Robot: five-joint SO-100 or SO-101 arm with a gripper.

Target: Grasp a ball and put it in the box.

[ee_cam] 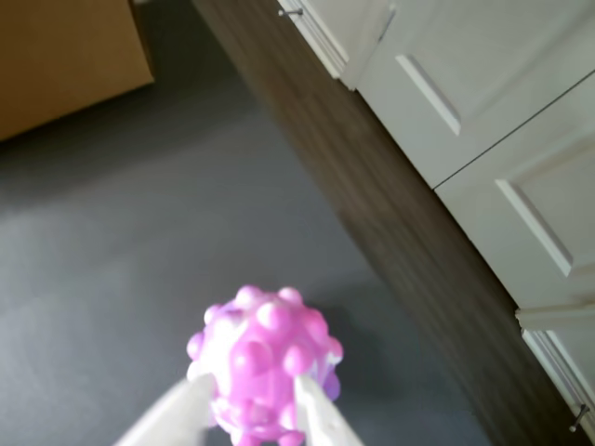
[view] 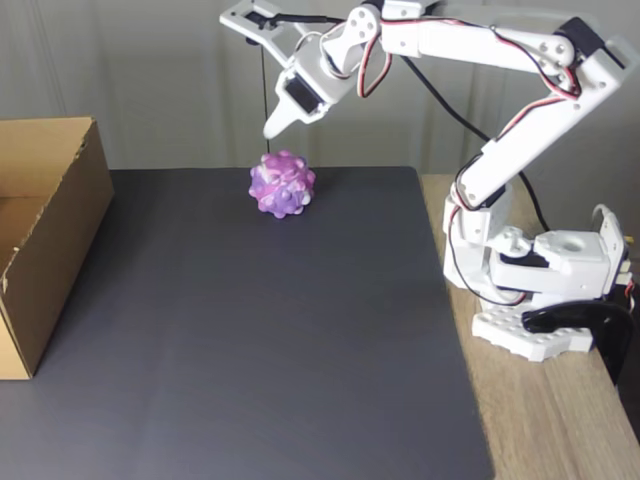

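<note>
Wrist view, ball: the ball [ee_cam: 267,364] sits low in the picture on the dark mat [ee_cam: 139,260]; pink-purple, knobbly, a little blurred
Wrist view, claw: the claw [ee_cam: 253,420] has its two pale fingers [ee_cam: 172,413] spread to either side of the ball's lower part; whether they touch it cannot be told, and nothing shows a squeeze yet
Wrist view, box: a corner of the box [ee_cam: 65,56] shows well beyond the ball, toward the upper left; white cabinet doors [ee_cam: 483,121] run past the mat's edge on the ball's right
Fixed view, ball: the ball [view: 281,184] rests on the mat [view: 260,330] near its far edge, well apart from the box [view: 45,230], which stands open-topped to the ball's left
Fixed view, claw: the claw [view: 271,128] hangs just above the ball, tip pointing roughly sideways, open; it holds nothing
Fixed view, arm: the arm's base [view: 545,300] stands on the wooden tabletop [view: 540,420], to the ball's right
Step in hand: judged to be the descent onto the ball before gripping
How to do it well: lower until the fingers straddle the ball's widest part, not its crown; centre it between them so the bumps do not roll it aside; close gently, then lift clear before swinging toward the box
</note>
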